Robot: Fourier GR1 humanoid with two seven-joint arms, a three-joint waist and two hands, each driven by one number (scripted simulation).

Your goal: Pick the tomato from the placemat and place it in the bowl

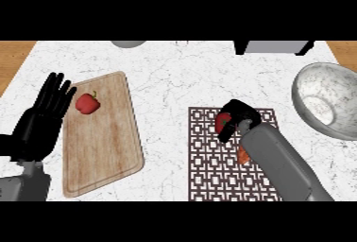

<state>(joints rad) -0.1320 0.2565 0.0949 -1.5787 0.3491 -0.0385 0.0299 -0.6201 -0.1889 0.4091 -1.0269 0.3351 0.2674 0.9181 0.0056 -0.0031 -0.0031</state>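
The right robot hand [235, 119] curls around the tomato [223, 122] on the placemat [209, 165]; the bowl [327, 101] sits off to its right, and the tomato could slip out during the carry

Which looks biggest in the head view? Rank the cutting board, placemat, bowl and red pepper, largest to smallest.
1. Cutting board and placemat: too alike to rank, since the right arm covers part of the placemat.
3. Bowl, cut off by the picture's right edge.
4. Red pepper, clearly the smallest.
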